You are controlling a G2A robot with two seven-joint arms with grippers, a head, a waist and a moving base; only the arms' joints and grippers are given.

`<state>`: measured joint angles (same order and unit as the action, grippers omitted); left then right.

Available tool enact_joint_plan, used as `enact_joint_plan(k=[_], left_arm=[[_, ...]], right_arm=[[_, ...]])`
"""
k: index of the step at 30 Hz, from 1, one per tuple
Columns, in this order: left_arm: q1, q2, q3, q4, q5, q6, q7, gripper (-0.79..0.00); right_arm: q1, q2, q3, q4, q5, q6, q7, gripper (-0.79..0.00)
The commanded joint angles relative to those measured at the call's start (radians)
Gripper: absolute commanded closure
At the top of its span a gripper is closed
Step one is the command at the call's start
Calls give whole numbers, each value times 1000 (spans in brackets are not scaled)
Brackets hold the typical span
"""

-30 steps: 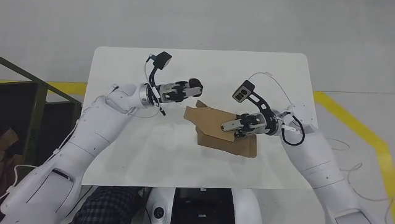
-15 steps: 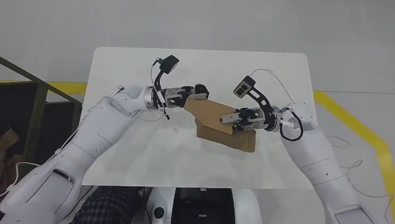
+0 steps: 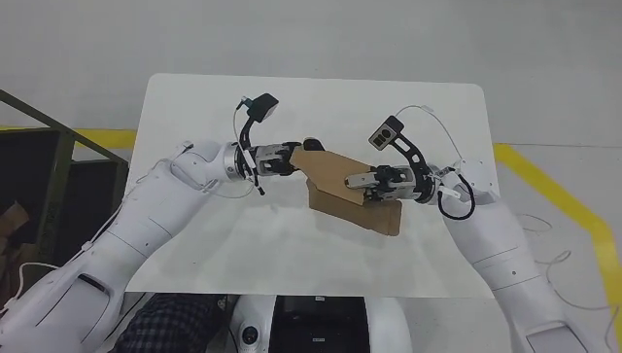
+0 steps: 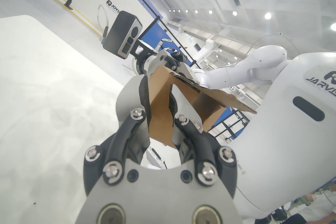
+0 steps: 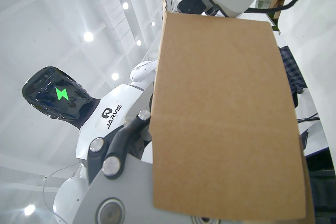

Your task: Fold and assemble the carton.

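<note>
Top view: a brown cardboard carton [image 3: 350, 193], partly folded, sits tilted over the middle of the white counter [image 3: 194, 110], between the two arms. The left tool [image 3: 311, 146] touches the carton's end corner on its own side. The right tool [image 3: 358, 183] lies across the carton's upper panel.

Left wrist view: the left tool [image 4: 157, 87] has its fingers [image 4: 143, 93] apart, with a carton [image 4: 160, 117] panel standing in the gap between them. I cannot tell whether the pads press on it. At the far end the right tool [image 4: 178, 67] is clamped on the carton's upper edge. The counter [image 4: 52, 78] lies below.

Right wrist view: a flat panel of the carton [image 5: 223, 109] runs out from the right tool's body and hides its fingertips. The left tool [image 5: 199, 5] meets the panel's far edge.
</note>
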<state>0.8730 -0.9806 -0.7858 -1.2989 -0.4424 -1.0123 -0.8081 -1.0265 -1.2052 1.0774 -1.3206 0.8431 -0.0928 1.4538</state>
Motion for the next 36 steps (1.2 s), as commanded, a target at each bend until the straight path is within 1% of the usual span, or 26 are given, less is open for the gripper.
enact_joint_plan(k=[1, 9, 13, 16, 20, 21, 22, 23, 24, 25, 28, 31, 34, 36], left_arm=[[1, 1, 4, -5, -1, 0, 0, -200], [-9, 6, 10, -7, 7, 0, 0, -237], [-2, 14, -17, -7, 6, 0, 0, -234], [9, 22, -37, -25, 35, 0, 0, -228], [29, 32, -73, -47, 67, 0, 0, -252], [34, 34, -85, -52, 71, 0, 0, -277], [38, 36, -98, -57, 80, 0, 0, -323], [42, 38, -111, -61, 90, 0, 0, -397], [46, 39, -125, -65, 104, 0, 0, -674], [51, 41, -140, -70, 118, 0, 0, -785], [62, 45, -173, -96, 161, 0, 0, -785], [65, 52, -203, -143, 271, 0, 0, -785], [74, 60, -233, -209, 405, 0, 0, -785], [82, 65, -247, -248, 460, 0, 1, -785]], right_arm=[[1, 0, -1, -1, 0, 0, 1, 0], [-1, 1, 6, -4, 4, -3, 0, 0], [-6, 3, 15, -6, 29, 10, 18, 0], [-6, 3, 21, 3, 60, 33, 38, 0], [-1, 2, 21, 23, 98, 69, 61, 0], [1, 2, 20, 29, 99, 74, 62, 0], [2, 2, 20, 34, 100, 81, 64, 0], [4, 2, 21, 40, 97, 84, 64, 0], [6, 2, 21, 45, 93, 87, 63, 0], [7, 3, 22, 49, 90, 91, 62, 0], [8, 5, 27, 54, 82, 102, 66, 0], [6, 9, 36, 55, 83, 124, 77, 0], [6, 14, 45, 55, 87, 157, 82, 0], [7, 17, 51, 53, 92, 172, 82, 0]])
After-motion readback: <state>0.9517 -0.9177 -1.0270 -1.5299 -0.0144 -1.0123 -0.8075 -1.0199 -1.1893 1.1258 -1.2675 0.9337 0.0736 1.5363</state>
